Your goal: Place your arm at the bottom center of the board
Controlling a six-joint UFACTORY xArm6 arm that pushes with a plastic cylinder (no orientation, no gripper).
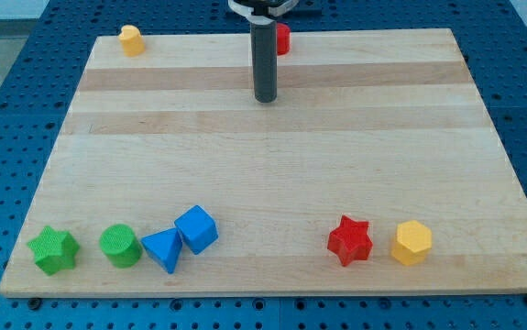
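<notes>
My tip (265,97) rests on the wooden board (272,156) near the view's top centre, far from the blocks along the bottom. A red block (283,38) sits just behind the rod at the top edge, partly hidden by it. A yellow block (131,39) stands at the top left. Along the bottom left lie a green star (53,249), a green cylinder (120,245), a blue triangle (163,248) and a blue cube (196,228). At the bottom right lie a red star (349,240) and a yellow hexagon (411,242).
The board lies on a blue perforated table (6,110) that shows on all sides. The blue triangle and blue cube touch each other.
</notes>
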